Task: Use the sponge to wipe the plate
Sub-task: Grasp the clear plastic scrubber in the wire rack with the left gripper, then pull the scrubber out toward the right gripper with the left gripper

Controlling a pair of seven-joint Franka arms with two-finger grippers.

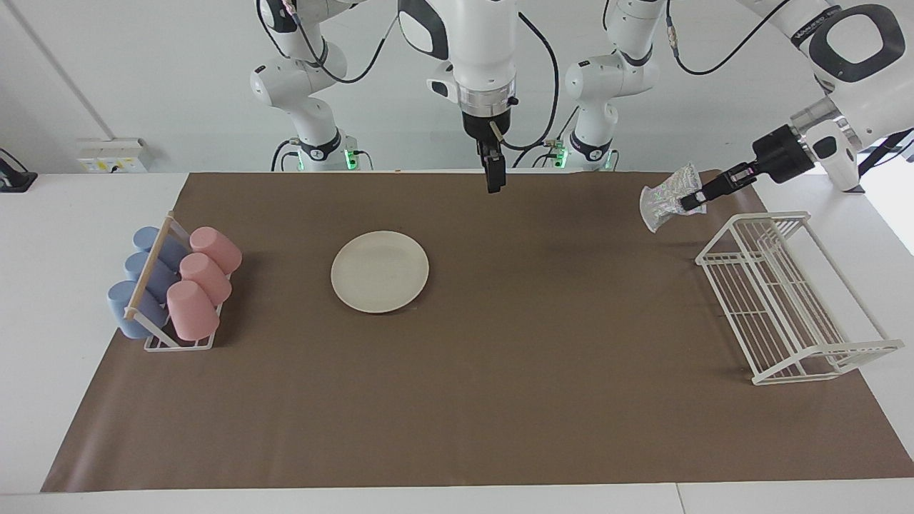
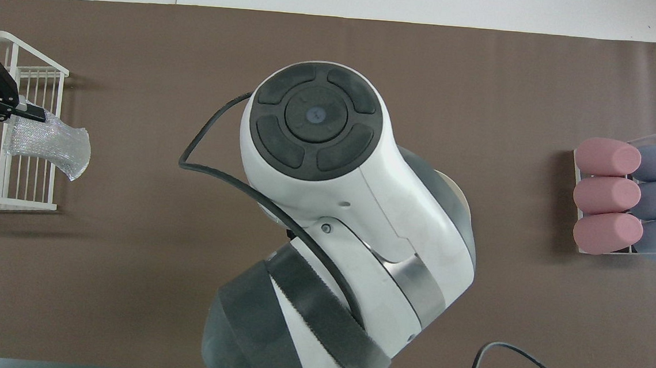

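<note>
Facing view, I see my left hand [image 1: 691, 200] clamped on the sponge [image 1: 668, 197], raised by the white rack [image 1: 785, 300] at the left arm's edge of the surface [image 1: 500, 400], plate [image 1: 380, 271] mid-surface, right hand [image 1: 494, 187] waiting above, fingers I cannot tell.

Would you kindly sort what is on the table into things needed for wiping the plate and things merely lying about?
Needed:
plate, on the mat
sponge, held up by the left gripper beside the wire rack
right gripper, waiting above the mat

Lying about:
wire rack
pink cups and blue cups in their holder
</note>
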